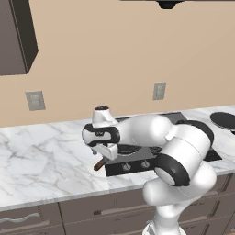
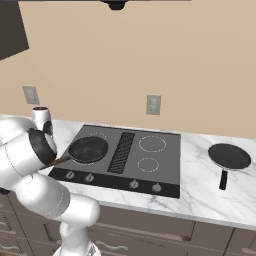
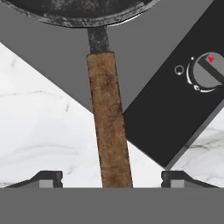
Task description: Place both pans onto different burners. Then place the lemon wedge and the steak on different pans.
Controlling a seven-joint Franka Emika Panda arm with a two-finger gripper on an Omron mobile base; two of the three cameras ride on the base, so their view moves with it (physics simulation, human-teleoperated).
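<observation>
Between my gripper [image 3: 111, 179], whose fingertips stand spread apart and clear of it, runs the brown wooden handle of the round black frying pan [image 2: 88, 149] sitting on the cooktop's front-left burner; the all-dark frying pan [image 2: 229, 157] rests well apart on the white marble counter [image 2: 210, 192]

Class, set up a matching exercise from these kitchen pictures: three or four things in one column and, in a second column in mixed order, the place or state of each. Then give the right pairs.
Things:
1. wooden-handled pan
2. all-dark pan
3. gripper
4. knob

Places or states:
A. on the marble counter, right of the cooktop
B. open, fingers either side of the brown handle
C. on the cooktop's black front strip
D. on the cooktop's near-left burner

Pairs: 1-D, 2-A, 3-B, 4-C
</observation>
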